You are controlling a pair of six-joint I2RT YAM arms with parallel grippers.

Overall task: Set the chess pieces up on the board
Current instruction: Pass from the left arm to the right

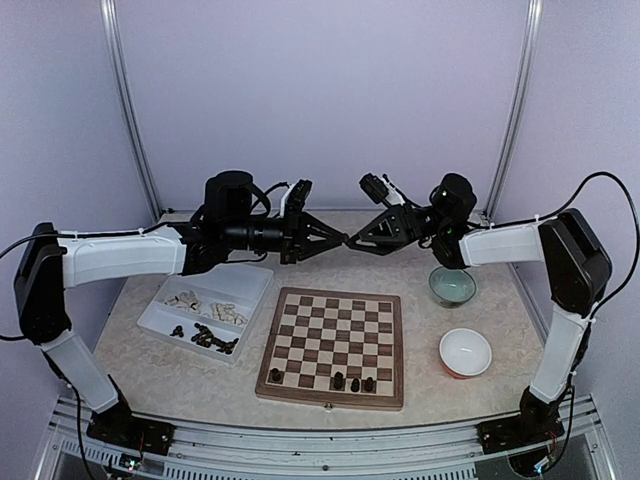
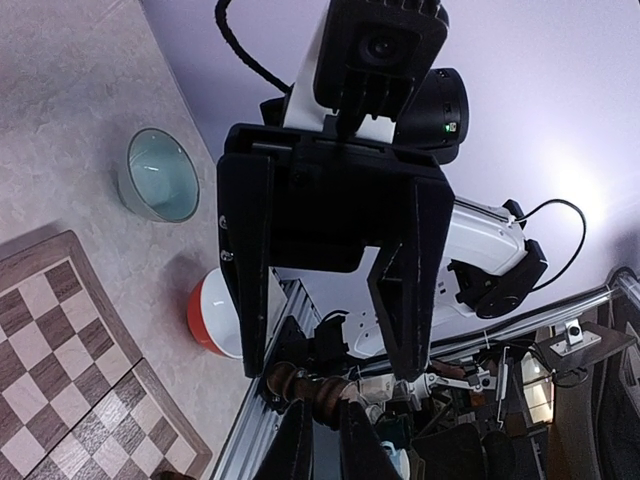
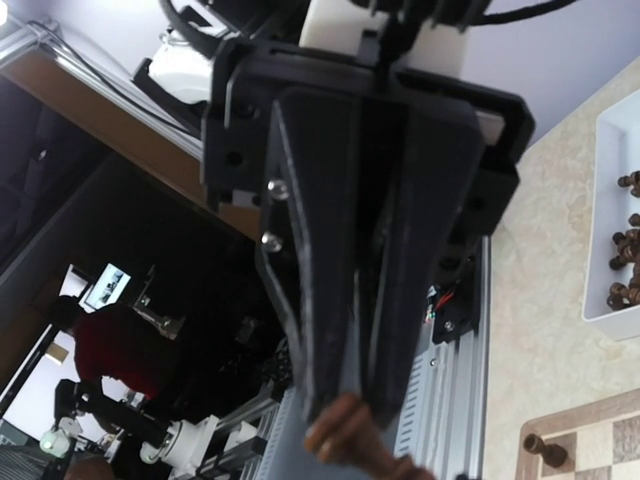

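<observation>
Both arms meet in the air above the far edge of the board [image 1: 330, 398]. My left gripper [image 1: 341, 241] [image 2: 325, 408] is shut on a dark brown chess piece [image 2: 310, 390], which lies crosswise between its fingertips. Facing it, my right gripper [image 1: 353, 240] [image 2: 330, 372] stands open, one finger at each end of that piece, with a gap at one end. In the right wrist view the left gripper's fingers [image 3: 330, 300] pinch the piece [image 3: 345, 440]; the right gripper's own fingers are out of frame. A few dark chess pieces [image 1: 354, 383] stand on the board's near rows.
A white tray [image 1: 255, 283] left of the board holds cream pieces [image 1: 200, 300] and dark pieces [image 1: 212, 338]. A teal bowl [image 1: 452, 286] and a red-and-white bowl [image 1: 465, 352] sit right of the board. White walls enclose the table.
</observation>
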